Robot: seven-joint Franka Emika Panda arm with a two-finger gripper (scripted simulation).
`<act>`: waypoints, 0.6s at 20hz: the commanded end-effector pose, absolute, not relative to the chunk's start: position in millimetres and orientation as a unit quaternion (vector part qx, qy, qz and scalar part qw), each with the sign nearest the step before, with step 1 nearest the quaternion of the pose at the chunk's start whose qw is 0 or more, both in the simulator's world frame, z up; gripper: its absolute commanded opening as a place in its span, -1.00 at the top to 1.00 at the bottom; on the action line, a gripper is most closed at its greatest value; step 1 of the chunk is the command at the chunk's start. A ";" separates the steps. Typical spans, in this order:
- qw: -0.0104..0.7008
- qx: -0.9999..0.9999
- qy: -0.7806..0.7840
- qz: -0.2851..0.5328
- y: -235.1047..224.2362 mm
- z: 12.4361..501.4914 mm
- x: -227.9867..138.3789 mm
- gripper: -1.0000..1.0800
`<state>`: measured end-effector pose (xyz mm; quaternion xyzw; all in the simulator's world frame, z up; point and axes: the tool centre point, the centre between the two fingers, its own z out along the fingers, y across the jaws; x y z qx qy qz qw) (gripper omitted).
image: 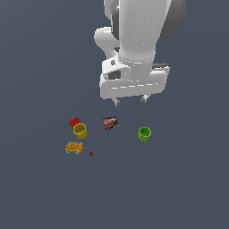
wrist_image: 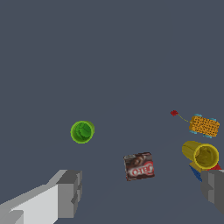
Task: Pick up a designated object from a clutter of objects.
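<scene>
Floor [image: 44,192]: flat slate grey-blue, no pattern. Arm [image: 138,27]: white shell, darker grey shading at the upper right of the exterior frame. Gripper [image: 130,100]: white body, grey fingers [wrist_image: 70,192]. Box [image: 110,122], centre of the exterior frame: dark brown, red patch, whitish markings; in the wrist view [wrist_image: 139,166] the red patch carries white lettering, too blurred to read. Green cup [image: 144,133]: bright lime, darker green inside. Yellow cup [image: 80,130]: mustard yellow, darker inside. Block: bright red face, blue on another side. Packet [image: 74,147]: orange, fine speckle, cyan edges [wrist_image: 204,126]. Tiny bit [image: 91,153]: red.
</scene>
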<state>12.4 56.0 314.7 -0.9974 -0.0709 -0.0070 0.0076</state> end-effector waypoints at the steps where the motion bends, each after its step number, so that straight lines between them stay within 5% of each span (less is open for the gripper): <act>1: 0.008 -0.997 -0.071 -0.007 55.7 315.0 12.5 -0.92; 12: 0.009 -1.000 -0.026 -0.006 51.3 296.0 11.0 -0.92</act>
